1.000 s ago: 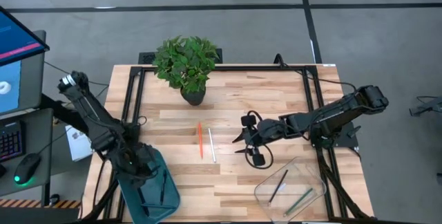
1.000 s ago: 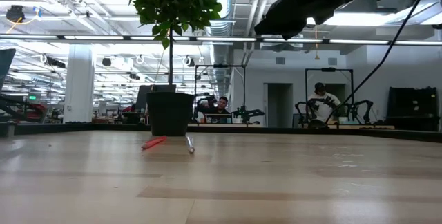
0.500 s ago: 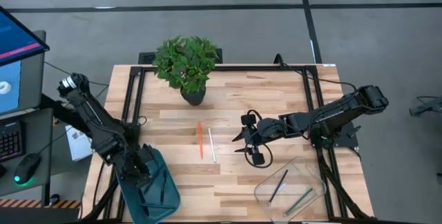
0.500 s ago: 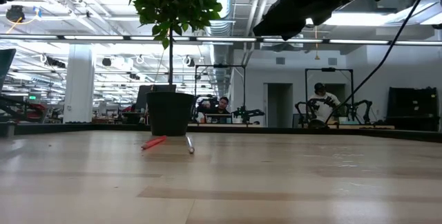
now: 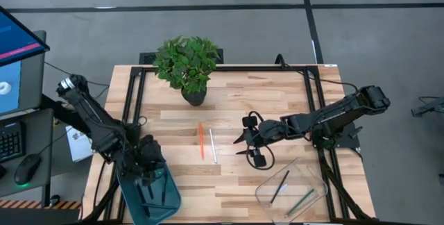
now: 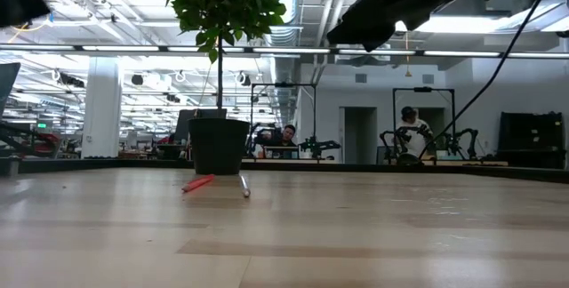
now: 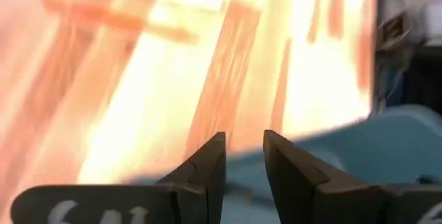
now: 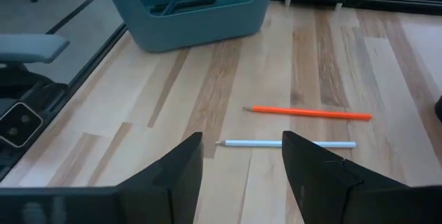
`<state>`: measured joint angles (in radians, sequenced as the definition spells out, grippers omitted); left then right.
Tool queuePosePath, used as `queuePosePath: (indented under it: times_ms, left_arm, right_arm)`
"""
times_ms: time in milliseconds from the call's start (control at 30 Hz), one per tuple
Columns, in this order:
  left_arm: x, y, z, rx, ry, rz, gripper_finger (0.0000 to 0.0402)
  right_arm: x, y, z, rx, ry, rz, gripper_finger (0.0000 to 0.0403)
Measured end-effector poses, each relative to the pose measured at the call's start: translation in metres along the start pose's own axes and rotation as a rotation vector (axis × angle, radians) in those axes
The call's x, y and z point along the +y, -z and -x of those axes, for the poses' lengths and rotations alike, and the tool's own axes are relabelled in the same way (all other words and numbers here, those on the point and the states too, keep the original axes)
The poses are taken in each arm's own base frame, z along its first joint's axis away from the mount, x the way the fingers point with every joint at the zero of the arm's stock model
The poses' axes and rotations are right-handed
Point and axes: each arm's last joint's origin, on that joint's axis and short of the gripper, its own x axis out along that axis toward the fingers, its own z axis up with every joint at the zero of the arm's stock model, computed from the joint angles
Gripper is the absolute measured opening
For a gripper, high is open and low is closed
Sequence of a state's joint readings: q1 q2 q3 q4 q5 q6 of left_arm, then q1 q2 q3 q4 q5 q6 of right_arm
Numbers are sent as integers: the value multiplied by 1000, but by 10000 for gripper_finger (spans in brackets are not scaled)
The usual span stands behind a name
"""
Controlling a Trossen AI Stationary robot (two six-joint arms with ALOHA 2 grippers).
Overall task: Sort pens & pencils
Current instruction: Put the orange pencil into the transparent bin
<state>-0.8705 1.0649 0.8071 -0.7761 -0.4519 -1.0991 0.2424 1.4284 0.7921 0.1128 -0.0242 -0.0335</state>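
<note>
orange pencil [image 5: 201, 140] and white pen [image 5: 213, 146] lie side by side, near but apart, on your wooden table [image 5: 277, 100] in front of the potted plant [image 5: 186, 64]; your right gripper [image 5: 244, 142] hovers just beside the white pen with its jaws half open and empty; your left gripper [image 5: 147, 157] sits over the rim of the blue bin [image 5: 166, 197], fingers parted with a narrow gap and nothing between them; dark pens [image 5: 154, 194] rest inside that bin; two more sticks [image 5: 291, 192] lie in the clear tray [image 5: 267, 196] at the right front corner.
</note>
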Motion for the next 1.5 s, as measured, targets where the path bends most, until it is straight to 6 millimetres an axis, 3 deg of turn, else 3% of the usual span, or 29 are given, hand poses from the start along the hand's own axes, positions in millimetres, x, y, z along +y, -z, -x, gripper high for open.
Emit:
queuePosePath:
  times_ms: [133,300,467,633,767,1100,1500]
  left_arm:
    - [-5,-24,7,-185,-30,-46,88]
    - [4,-45,-4,-415,-156,-23,89]
    - [22,-60,-36,-475,-308,76,89]
    - [31,-71,-80,-396,-359,102,89]
    - [28,-71,-98,-416,-406,138,89]
    - [25,-62,-116,-471,-388,408,89]
    - [41,-62,-163,-372,-444,430,89]
  right_arm:
    - [2,0,0,2,-6,5,219]
    - [-5,6,0,60,31,41,216]
    - [-17,10,1,100,76,32,215]
    - [-32,13,3,121,114,39,214]
    - [-41,17,4,160,130,43,215]
    - [-58,18,7,145,183,-31,212]
    - [-60,17,8,131,192,-46,208]
